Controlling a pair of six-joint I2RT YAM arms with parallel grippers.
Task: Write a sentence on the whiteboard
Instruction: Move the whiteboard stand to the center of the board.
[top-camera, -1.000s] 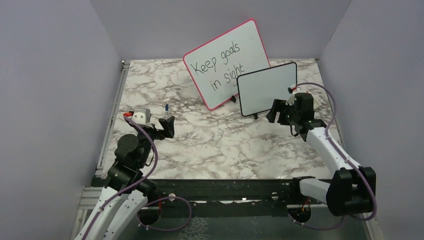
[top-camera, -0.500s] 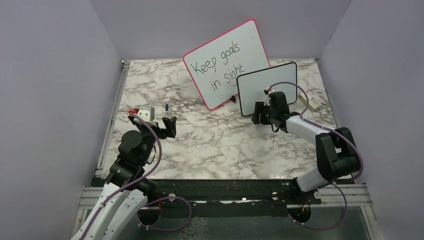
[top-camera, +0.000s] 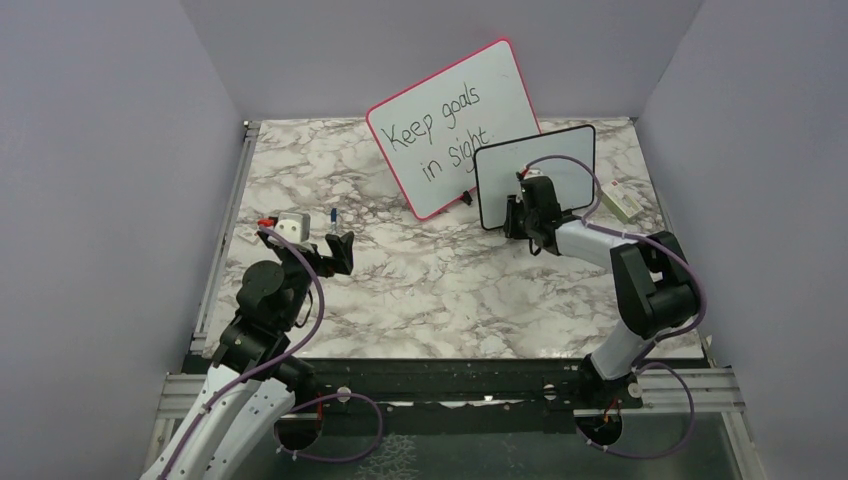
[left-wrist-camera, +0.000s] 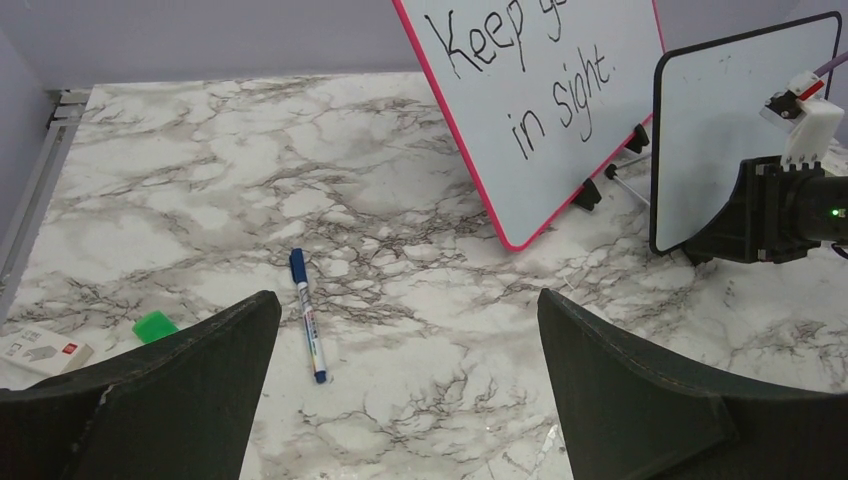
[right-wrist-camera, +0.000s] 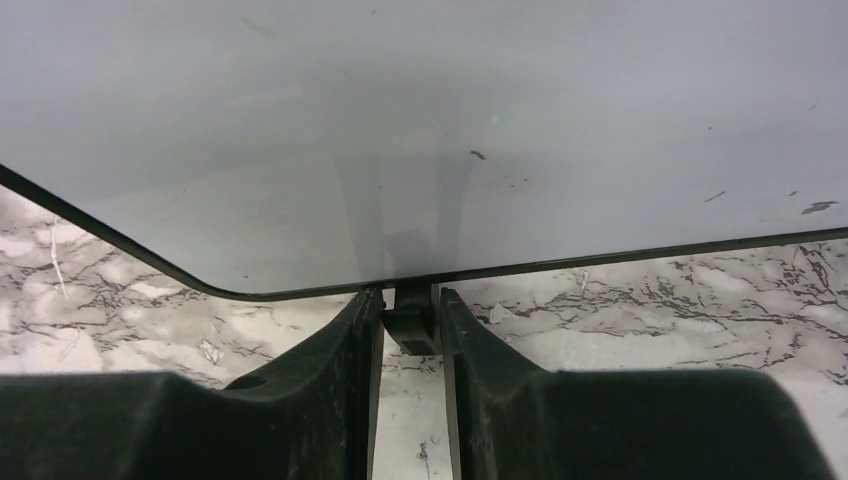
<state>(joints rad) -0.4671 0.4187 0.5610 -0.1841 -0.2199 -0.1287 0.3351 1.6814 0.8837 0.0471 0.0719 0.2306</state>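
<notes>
Now, right claw: narrowed to a slit, fingers pressed against both sides of the foot under the whiteboard's lower edge.
Left claw: spread wide, gripping nothing, hanging over the worktop above a blue pen lying flat.
Whiteboard: standing tilted back at the far right of the worktop, just in front of the pink board's lower right corner; thin black frame, rounded corners, plain white face with a few small dark specks.
Contact: right claw at the lower left of the whiteboard, low by the worktop.
Change over the last second: right claw gone from the whiteboard's right edge to its lower left foot, and from a wide gap to a pinch; right arm folded in closer. Left claw about where it was, just as wide.
</notes>
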